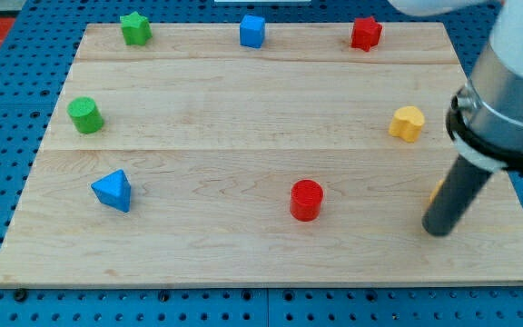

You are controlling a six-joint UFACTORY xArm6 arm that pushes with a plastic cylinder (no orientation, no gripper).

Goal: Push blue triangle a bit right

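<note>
The blue triangle [113, 190] lies on the wooden board [243, 118] near the view's left edge, in the lower half. My tip [437, 229] rests on the board at the far right, low down, a long way to the right of the blue triangle. A small orange block [436, 190] is mostly hidden behind the rod, so its shape cannot be made out. The red cylinder [306, 200] stands between my tip and the blue triangle.
A green cylinder [85, 114] sits above the blue triangle. A green star [135, 28], a blue cube [252, 30] and a red star [366, 33] line the top edge. A yellow heart-shaped block [408, 123] is at the right. Blue pegboard [7, 136] surrounds the board.
</note>
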